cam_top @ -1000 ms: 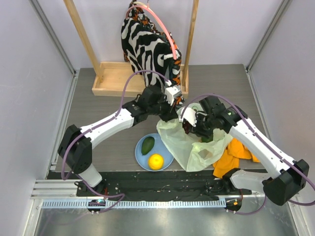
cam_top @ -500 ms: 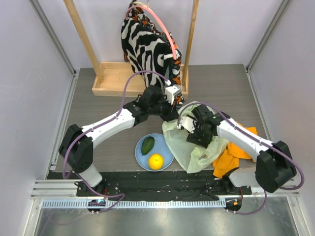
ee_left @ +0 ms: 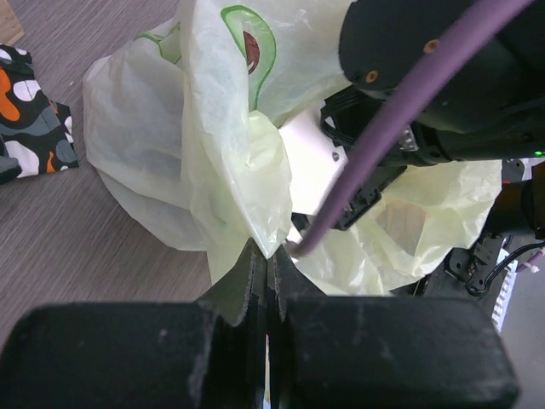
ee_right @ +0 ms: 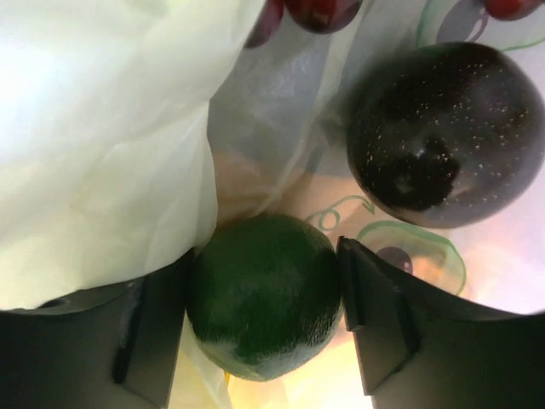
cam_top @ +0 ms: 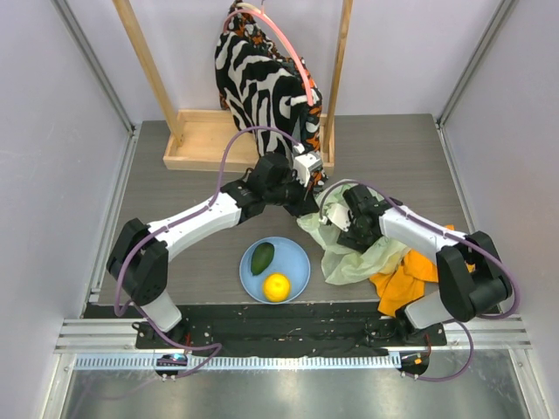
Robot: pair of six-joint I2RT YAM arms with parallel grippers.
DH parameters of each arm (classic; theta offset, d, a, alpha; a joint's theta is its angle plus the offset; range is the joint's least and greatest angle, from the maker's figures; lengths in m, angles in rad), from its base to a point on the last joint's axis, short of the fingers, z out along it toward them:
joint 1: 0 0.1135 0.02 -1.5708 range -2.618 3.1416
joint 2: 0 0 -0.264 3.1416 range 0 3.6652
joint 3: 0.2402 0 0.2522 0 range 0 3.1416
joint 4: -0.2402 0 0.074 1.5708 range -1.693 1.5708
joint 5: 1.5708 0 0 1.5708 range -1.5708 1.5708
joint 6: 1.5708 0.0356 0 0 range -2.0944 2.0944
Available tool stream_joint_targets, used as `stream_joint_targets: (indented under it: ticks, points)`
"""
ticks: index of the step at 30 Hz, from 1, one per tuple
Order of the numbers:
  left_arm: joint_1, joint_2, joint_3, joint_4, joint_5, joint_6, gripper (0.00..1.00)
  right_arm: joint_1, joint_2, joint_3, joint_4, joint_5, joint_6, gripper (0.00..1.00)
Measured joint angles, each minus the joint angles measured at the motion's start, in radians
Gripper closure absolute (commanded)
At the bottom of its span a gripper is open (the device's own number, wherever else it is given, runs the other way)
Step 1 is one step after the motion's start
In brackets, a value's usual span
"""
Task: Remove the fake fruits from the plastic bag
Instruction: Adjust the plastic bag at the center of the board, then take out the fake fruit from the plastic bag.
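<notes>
Left pincer (ee_left: pixel 266 256) clenched on a fold of thin translucent pale yellow-green plastic bag (ee_left: pixel 230 153); bag on grey worktop (cam_top: pixel 192 175), beside light blue round plate (cam_top: pixel 300 262); right pincer (ee_right: pixel 266 285) inside bag, closing on dark green plastic avocado (ee_right: pixel 255 319); dark purple-brown round fruit (ee_right: pixel 438 136) near it, also bagged.

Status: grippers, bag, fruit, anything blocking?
Left gripper shut on thin pale yellow-green plastic bag. Right gripper inside it, closing on dark green avocado. Dark purple-brown round fruit alongside, film crowding.

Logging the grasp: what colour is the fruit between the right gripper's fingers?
Dark green; it's an avocado, seen best in the right wrist view.
</notes>
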Motion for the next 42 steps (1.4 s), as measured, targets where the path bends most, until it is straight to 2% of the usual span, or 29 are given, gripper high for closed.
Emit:
stream_joint_targets:
  ticks: [3,6,9,15,19,22,23,26,29,34,37,42]
  points:
    - [0.0,0.0,0.0,0.0,0.002,0.0,1.0,-0.002,0.017,-0.005,0.02,0.011,0.002,0.6]
    - [0.0,0.0,0.0,0.0,0.002,0.002,1.0,-0.005,0.011,0.004,0.018,0.005,0.013,0.67]
    - [0.0,0.0,0.0,0.0,0.0,0.005,1.0,-0.006,-0.027,0.054,-0.035,-0.025,0.017,0.68]
    - [0.0,0.01,0.01,0.0,-0.003,0.006,1.0,-0.006,-0.216,0.276,-0.108,-0.142,0.038,0.66]
    - [0.0,0.035,0.053,-0.002,-0.003,0.006,1.0,-0.006,-0.359,0.306,-0.127,-0.215,0.039,0.67]
    - [0.003,0.047,0.103,-0.01,-0.003,0.012,0.72,-0.003,-0.406,0.302,-0.152,-0.235,0.04,0.67]
    - [0.007,0.051,0.124,-0.017,-0.007,0.014,0.55,-0.003,-0.409,0.299,-0.153,-0.237,0.042,0.66]
    - [0.028,0.053,0.187,-0.052,-0.013,0.03,0.35,-0.003,-0.408,0.303,-0.163,-0.253,0.067,0.66]
    - [0.092,0.052,0.246,-0.097,0.006,0.029,0.22,-0.002,-0.374,0.394,-0.225,-0.314,0.126,0.66]
    - [0.28,0.037,0.328,-0.217,0.123,0.029,0.11,0.071,-0.283,0.631,-0.246,-0.461,0.245,0.64]
    - [0.364,0.0,0.353,-0.312,0.173,0.074,0.1,0.169,-0.231,0.727,-0.268,-0.544,0.27,0.64]
    - [0.375,-0.175,0.279,-0.416,0.193,0.165,0.11,0.246,-0.076,0.839,-0.285,-0.697,0.275,0.64]
